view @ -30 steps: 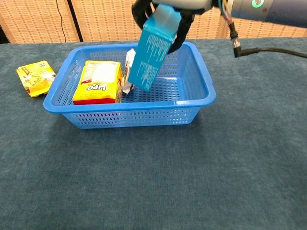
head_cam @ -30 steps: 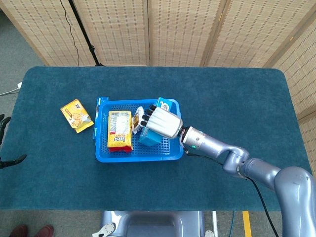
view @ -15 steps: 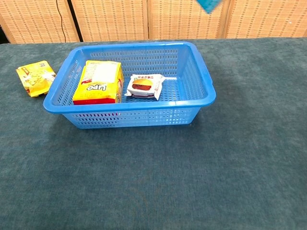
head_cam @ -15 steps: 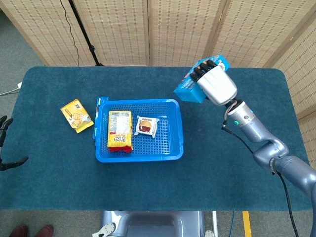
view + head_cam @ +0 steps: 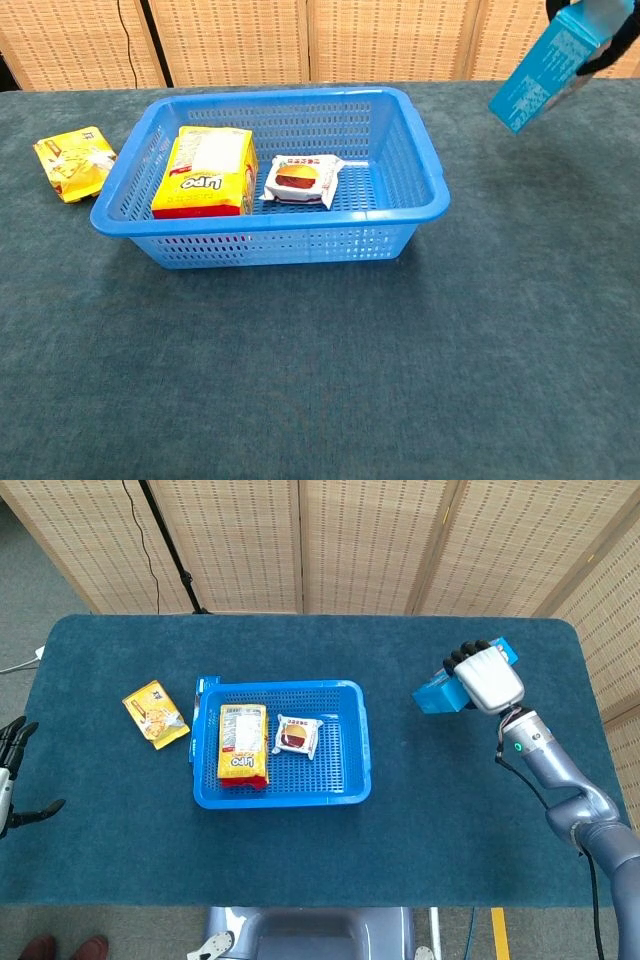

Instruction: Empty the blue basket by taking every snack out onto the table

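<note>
Box (image 5: pixel 440 692) now farther from basket (image 5: pixel 358 742)

A table (image 5: pixel 300 870) covered in dark teal cloth (image 5: pixel 330 380) is filling most of both views. Folding screens (image 5: pixel 300 540) of pale woven panels are standing behind its far edge. A black stand leg (image 5: pixel 170 550) with a thin cable (image 5: pixel 135 530) is leaning across the screens at upper left. Grey floor (image 5: pixel 30 600) is showing at left, and a yellow floor mark (image 5: pixel 498 935) is lying at the bottom edge.
</note>
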Motion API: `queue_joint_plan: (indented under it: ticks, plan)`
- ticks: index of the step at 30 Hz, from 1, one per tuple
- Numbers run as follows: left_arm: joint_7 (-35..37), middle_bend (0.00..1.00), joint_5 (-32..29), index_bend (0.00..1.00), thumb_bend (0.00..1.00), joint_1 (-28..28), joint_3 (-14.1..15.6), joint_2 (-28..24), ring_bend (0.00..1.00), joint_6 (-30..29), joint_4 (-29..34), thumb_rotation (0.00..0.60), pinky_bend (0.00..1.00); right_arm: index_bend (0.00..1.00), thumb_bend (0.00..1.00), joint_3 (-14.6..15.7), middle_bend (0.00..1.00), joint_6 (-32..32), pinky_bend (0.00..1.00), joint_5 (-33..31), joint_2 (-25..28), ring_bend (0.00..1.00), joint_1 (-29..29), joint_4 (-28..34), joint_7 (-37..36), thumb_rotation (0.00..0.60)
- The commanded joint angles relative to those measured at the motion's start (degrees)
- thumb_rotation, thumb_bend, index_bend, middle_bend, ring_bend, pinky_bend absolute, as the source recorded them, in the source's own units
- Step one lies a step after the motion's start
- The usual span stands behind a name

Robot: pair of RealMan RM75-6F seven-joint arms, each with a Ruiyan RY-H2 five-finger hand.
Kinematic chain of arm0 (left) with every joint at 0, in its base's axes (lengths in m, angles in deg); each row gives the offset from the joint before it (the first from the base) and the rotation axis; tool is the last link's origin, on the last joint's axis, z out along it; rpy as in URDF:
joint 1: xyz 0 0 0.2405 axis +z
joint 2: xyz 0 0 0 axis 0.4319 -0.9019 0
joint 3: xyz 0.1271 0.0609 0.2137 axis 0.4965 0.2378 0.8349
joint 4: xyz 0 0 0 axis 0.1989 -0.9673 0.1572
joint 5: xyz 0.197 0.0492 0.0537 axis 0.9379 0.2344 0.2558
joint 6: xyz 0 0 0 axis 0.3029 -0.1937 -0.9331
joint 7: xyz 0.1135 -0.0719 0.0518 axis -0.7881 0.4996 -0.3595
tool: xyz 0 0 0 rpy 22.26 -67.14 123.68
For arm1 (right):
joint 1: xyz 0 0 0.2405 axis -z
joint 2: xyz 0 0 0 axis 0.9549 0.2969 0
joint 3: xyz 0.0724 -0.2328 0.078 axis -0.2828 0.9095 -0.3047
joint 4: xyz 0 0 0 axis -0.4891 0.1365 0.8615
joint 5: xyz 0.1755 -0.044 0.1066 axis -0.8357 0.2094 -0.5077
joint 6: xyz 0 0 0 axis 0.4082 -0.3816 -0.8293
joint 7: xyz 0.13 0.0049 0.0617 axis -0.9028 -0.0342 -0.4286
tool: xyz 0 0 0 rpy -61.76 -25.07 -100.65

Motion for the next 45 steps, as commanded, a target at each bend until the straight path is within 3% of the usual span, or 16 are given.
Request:
queue_joint_plan:
  ticks: [1,3,7,12,17,25,31,36,45]
  plan:
    - [0.0,0.00,-0.1,0.00,0.00,0.0,0.0,0.0,0.00,0.0,0.0,0.600,0.00,0.10,0.00,1.1,0.06,-3.6,0.08,-0.5,1.3,0.01,0.7,5.1,-2.5,0.600]
    - [0.5,0.00,0.9,0.00,0.00,-0.2,0.1,0.1,0.00,-0.1,-0.4,0.600,0.00,0.06,0.00,1.2,0.00,-5.9,0.04,-1.2,3.8,0.00,0.7,10.6,-2.5,0.600]
    - [1.5,0.00,2.3,0.00,0.00,-0.7,0.4,0.4,0.00,0.6,-1.1,0.600,0.00,0.02,0.00,0.0,0.00,-5.4,0.02,-2.5,8.7,0.00,1.4,20.9,0.8,0.600]
    - [1.2,0.00,3.4,0.00,0.00,-3.6,0.0,-0.3,0.00,4.1,0.0,0.600,0.00,0.01,0.00,-1.8,0.00,1.2,0.02,-3.1,16.3,0.00,4.8,33.6,3.9,0.600]
    - [1.7,0.00,5.1,0.00,0.00,-8.7,-1.0,-3.1,0.00,10.9,2.8,0.600,0.00,0.01,0.00,-0.4,0.00,8.9,0.02,-0.2,22.8,0.00,10.2,41.7,3.8,0.600]
    - [-1.9,0.00,3.1,0.00,0.00,-18.0,-3.6,-5.8,0.00,23.1,8.9,0.600,0.00,0.02,0.00,3.2,0.00,21.4,0.02,3.6,23.7,0.00,20.1,40.7,-0.7,0.600]
    - [-14.3,0.00,-8.9,0.00,0.00,-25.8,-6.0,-4.0,0.00,31.5,13.6,0.600,0.00,0.03,0.00,5.4,0.00,26.4,0.02,5.9,21.2,0.00,25.2,35.7,-3.5,0.600]
    - [-25.9,0.00,-17.9,0.00,0.00,-31.9,-6.4,1.1,0.00,32.6,13.1,0.600,0.00,0.02,0.00,6.1,0.00,27.4,0.02,6.3,18.7,0.00,27.4,32.7,-6.0,0.600]
    - [-35.7,0.00,-28.5,0.00,0.00,-38.8,-5.7,9.9,0.00,31.1,10.1,0.600,0.00,0.02,0.00,5.7,0.00,30.7,0.02,6.3,16.3,0.00,30.8,31.4,-7.3,0.600]
